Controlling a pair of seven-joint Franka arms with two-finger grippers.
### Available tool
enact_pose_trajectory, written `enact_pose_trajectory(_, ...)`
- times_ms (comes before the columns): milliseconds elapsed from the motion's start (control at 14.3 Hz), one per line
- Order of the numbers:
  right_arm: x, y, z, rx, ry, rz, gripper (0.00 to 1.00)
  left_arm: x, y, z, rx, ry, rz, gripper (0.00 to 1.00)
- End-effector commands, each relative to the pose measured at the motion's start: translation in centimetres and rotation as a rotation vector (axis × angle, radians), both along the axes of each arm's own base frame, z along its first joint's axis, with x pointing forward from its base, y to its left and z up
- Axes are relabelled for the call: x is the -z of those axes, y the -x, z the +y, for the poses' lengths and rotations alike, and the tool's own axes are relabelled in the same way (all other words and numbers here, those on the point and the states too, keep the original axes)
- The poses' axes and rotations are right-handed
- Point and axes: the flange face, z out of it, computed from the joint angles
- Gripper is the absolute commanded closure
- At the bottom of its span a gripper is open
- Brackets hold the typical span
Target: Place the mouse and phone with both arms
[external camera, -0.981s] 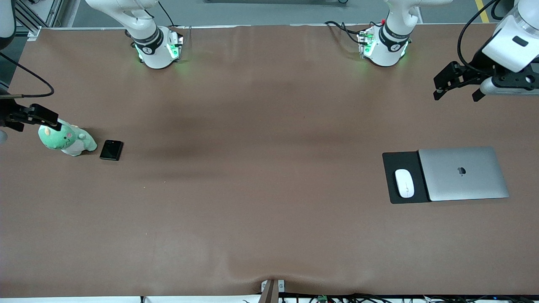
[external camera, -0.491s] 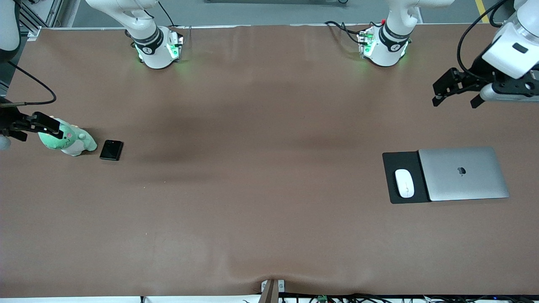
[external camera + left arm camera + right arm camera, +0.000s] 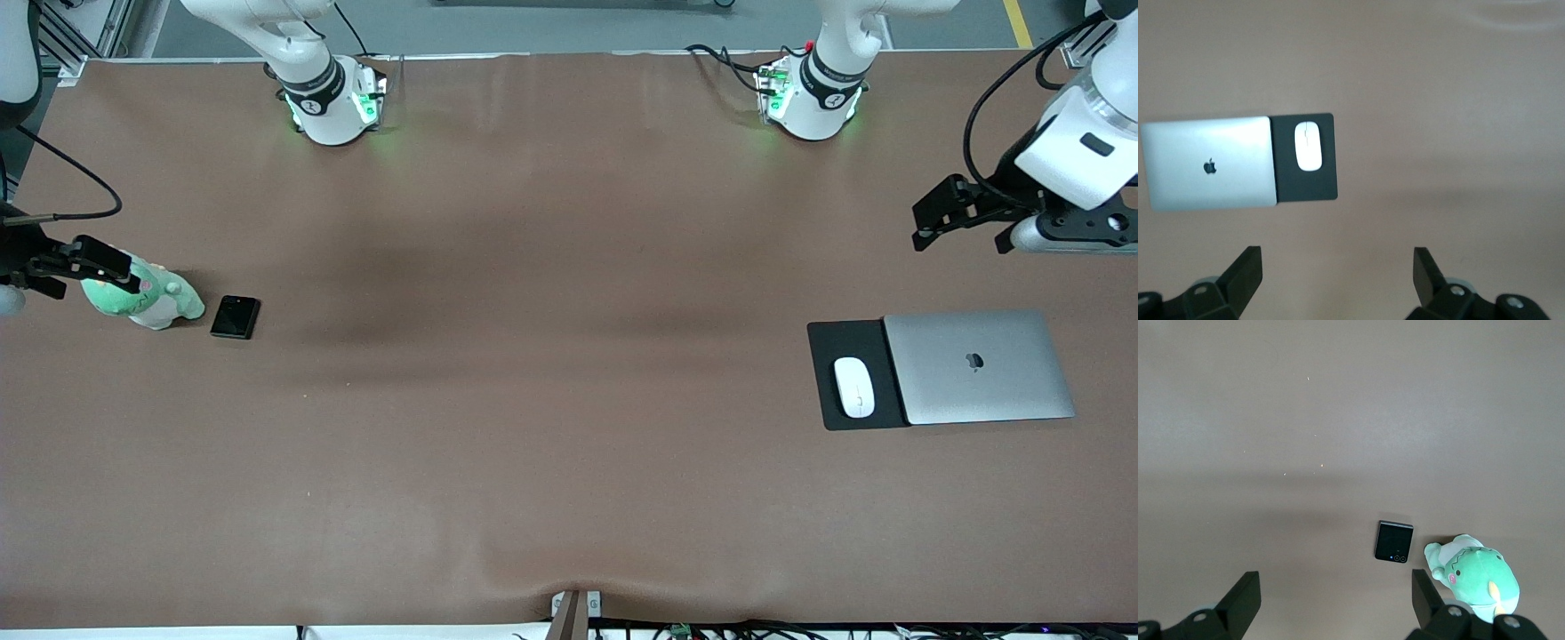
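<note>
Lower now: both end effectors, agape, empty.

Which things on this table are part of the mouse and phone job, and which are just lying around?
Part of the job:
- mouse, on the black mat
- phone, beside the plush toy
- left claw, open, over bare table
- right claw, open, over the plush toy

Lying about:
- laptop, closed
- black mat
- green plush toy

left gripper raised, fingers spread, right gripper likewise
</note>
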Motion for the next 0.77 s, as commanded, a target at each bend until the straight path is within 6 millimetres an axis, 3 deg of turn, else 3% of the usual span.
enact_pose_trajectory(0,-0.32,0.89,-0.09,-0.008,-0.018,-0.012,0.00,-0.56,1.97,-0.89,-0.010,-0.041,0.003,0.00)
enact_pose_trajectory(701,-0.26,0.81,0.00,-0.009,-0.018,-0.014,0.00,-0.67,1.52,-0.62,0.002,-0.042,-0.005,0.00)
